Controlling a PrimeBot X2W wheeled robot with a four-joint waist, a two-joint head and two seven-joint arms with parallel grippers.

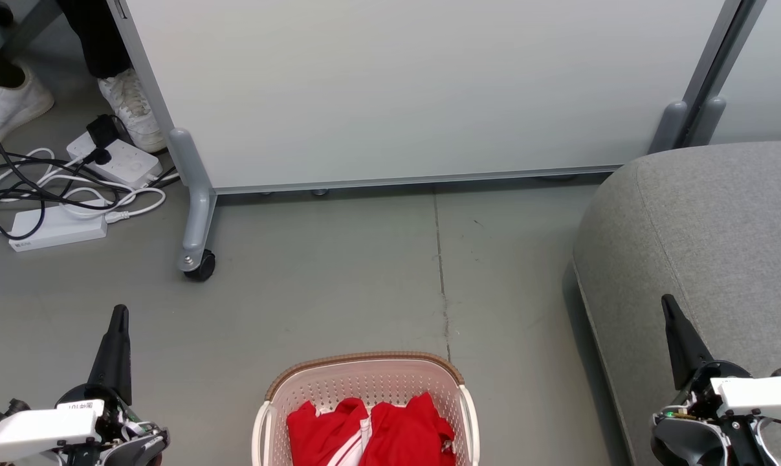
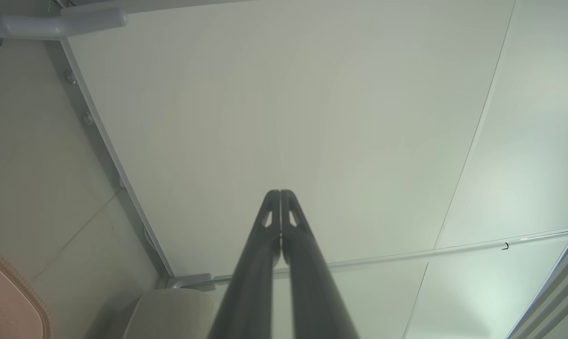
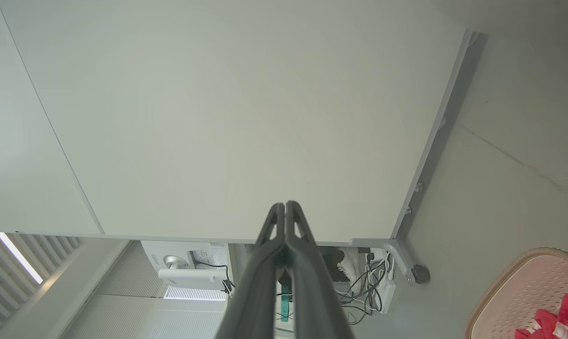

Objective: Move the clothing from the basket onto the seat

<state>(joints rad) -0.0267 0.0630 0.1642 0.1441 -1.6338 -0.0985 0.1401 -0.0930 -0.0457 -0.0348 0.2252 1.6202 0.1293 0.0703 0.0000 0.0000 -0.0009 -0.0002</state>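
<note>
Head view takes in the red clothing, crumpled with a white stripe showing, inside the cream basket and short of its far rim, with the grey seat standing apart on the right. Left wrist view catches the basket's brown rim at its lower left corner, while the right wrist view adds cables past the panel's wheeled foot. Both the left gripper and the right gripper are clenched shut and empty, flanking the basket.

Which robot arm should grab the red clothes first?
Probably the right. The left gripper and right gripper are both shut, apart from the clothing, with the basket between them, but the seat is on the right gripper's side, so it could carry clothes there without crossing over.
</note>
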